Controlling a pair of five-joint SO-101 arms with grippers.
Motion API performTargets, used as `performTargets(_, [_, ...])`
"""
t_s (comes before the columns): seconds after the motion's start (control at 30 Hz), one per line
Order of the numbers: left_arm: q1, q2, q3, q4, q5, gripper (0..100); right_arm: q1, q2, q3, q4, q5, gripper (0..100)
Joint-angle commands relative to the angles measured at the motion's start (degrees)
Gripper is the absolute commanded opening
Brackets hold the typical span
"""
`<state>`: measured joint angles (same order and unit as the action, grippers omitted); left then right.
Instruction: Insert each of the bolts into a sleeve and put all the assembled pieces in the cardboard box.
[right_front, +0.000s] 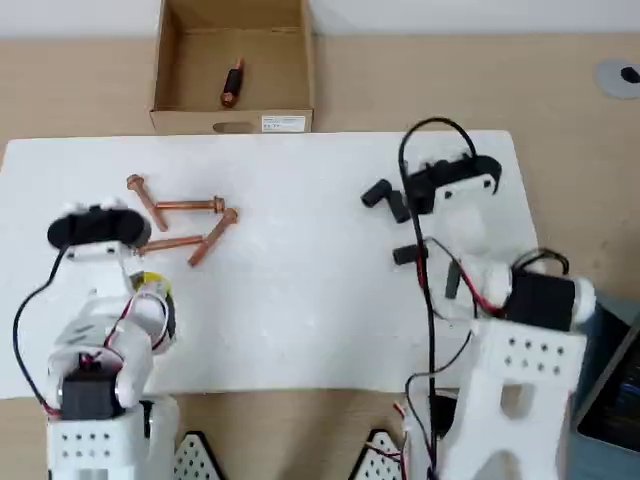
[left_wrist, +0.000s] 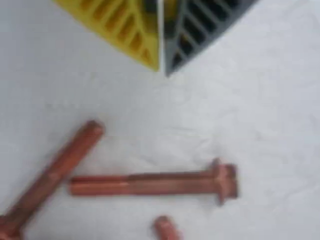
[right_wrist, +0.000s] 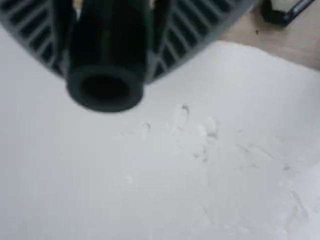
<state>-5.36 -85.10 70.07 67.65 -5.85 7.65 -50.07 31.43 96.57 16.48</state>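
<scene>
My left gripper (left_wrist: 161, 62) hung over the left end of the white mat (right_front: 300, 320), its yellow and grey fingers pressed together tip to tip with nothing between them. Near it, four copper bolts (right_front: 185, 222) lay loose in a cluster on the mat, one bolt (left_wrist: 150, 182) flat on its side close to my fingertips. Farther back, off the mat, the box (right_front: 165, 60) held one assembled piece (right_front: 232, 84). To the right, my right gripper (right_wrist: 107, 45) was clamped on a black sleeve (right_wrist: 106, 80) above the mat, and a spare sleeve (right_front: 408, 254) lay beside that arm
</scene>
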Motion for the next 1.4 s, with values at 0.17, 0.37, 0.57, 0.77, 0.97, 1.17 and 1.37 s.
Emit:
performTargets(0.17, [6.6,33.8,-25.0,0.1,-0.4,0,5.0,-5.8,2.6,-2.7,-0.6,1.0])
performTargets(0.37, [6.8,53.1,-38.9,2.7,-6.2,1,7.8,-5.9,2.7,-2.7,-0.6,1.0])
performTargets(0.57, [6.9,68.5,-52.1,9.7,-13.8,1,9.5,-5.9,2.8,-2.7,-0.6,1.0])
performTargets(0.77, [7.9,80.7,-63.8,16.3,-17.1,1,9.6,-5.9,2.8,-2.7,-0.6,1.0])
performTargets(0.97, [9.1,91.7,-72.5,17.7,-17.5,9,9.6,-5.9,2.8,-2.7,-0.6,1.0])
performTargets(1.17, [10.0,99.3,-79.4,17.7,-17.5,12,9.6,-5.8,2.8,-2.7,-0.6,1.0])
performTargets(1.37, [10.5,106.0,-82.7,17.5,-19.0,12,9.6,-5.8,2.8,-2.7,-0.6,1.0])
